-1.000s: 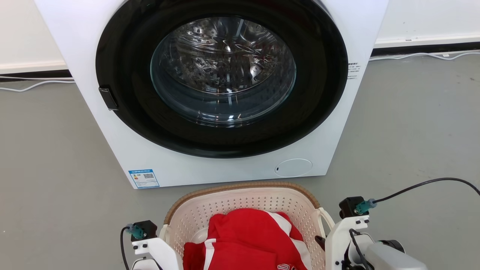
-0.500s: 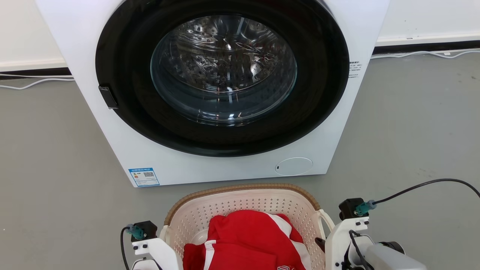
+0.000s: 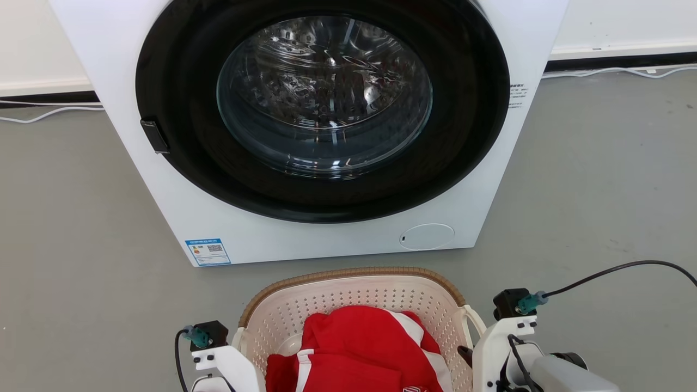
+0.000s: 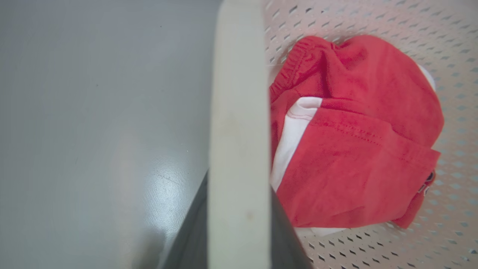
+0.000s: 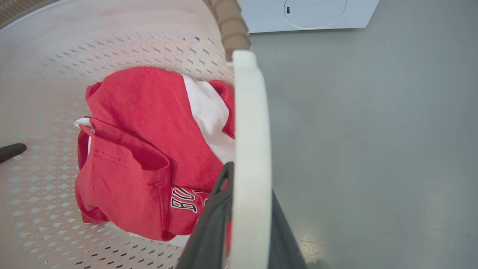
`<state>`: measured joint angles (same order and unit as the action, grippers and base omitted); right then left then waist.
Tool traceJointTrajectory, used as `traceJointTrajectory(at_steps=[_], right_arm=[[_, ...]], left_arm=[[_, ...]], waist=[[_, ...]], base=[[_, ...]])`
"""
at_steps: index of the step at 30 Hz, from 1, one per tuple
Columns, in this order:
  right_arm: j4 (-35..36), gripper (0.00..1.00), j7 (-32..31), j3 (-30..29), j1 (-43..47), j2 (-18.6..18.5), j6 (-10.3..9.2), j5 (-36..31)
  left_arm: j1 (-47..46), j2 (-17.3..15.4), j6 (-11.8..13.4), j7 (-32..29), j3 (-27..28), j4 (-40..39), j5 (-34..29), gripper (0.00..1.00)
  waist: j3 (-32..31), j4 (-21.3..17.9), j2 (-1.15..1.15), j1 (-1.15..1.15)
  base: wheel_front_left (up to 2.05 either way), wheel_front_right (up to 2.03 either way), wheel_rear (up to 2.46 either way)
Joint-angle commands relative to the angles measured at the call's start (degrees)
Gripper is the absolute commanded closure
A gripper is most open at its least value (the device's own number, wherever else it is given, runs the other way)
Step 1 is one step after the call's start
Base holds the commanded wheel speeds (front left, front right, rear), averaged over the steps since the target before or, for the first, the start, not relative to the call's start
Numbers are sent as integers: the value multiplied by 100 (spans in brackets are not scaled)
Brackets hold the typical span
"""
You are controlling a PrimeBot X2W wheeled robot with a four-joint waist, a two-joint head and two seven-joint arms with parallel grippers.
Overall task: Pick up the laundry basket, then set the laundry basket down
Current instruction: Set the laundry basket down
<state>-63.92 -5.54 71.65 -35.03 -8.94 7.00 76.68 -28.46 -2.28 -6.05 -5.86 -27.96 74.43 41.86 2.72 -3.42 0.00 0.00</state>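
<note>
The red garment (image 5: 149, 149) in the basket (image 3: 348, 272) carries black-and-white block letters that seem to start "BU" (image 5: 185, 201). The rest of the word is hidden behind the right pincer's inner finger. The washer (image 3: 321, 239) has a blue label (image 3: 207, 251) with a QR code at its lower left corner and a strip of small print (image 3: 515, 95) on its right edge, both too fine to read.

The left pincer (image 4: 239, 183) is pinching the basket's left handle (image 4: 239, 93). One dark finger lies on the floor side and one on the basket side, and the white loop runs straight up between them. The right pincer (image 5: 251, 179) is pinching the right handle (image 5: 252, 130) in the same way, with its inner finger against the garment side. The basket hangs or sits between the two pincers, its perforated cream walls just inward of each one. Its brown woven rim curves away ahead of the fingertips. I cannot tell whether its bottom touches the floor (image 3: 588, 185).

The garment, red with white panels, lies heaped on the basket's bottom, inward of both pincers and close below the right one.

Ahead of both pincers, beyond the basket's far rim, stands the washer with its dark round door (image 3: 321, 109) shut. A round white flap (image 3: 426, 237) on it sits ahead of the right pincer. Outward of each pincer lies bare grey floor. White cables (image 3: 615, 71) run along the wall base behind the washer, and a black cable (image 3: 621, 268) arcs away from the right wrist.
</note>
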Motion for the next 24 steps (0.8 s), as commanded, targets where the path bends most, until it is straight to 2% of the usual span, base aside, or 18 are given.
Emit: traceJointTrajectory(at_steps=[1,13,15,24], right_arm=[[22,100,110,35,-47,-49,48,-17],[90,100,243,77,-108,-96,48,29],[159,100,383,89,-202,-174,48,55],[221,100,607,105,-348,-250,48,60]], left_arm=[[-88,-176,-18,29,85,-47,-1,100],[-198,-158,17,285,56,-47,34,100],[-310,-139,64,538,17,-47,15,100],[-542,-108,141,808,-48,-47,-7,100]], waist=[[3,-5,0,0],[227,-4,0,0],[551,1,0,0],[967,32,0,0]], base=[[0,0,0],[0,0,0],[0,0,0],[0,0,0]])
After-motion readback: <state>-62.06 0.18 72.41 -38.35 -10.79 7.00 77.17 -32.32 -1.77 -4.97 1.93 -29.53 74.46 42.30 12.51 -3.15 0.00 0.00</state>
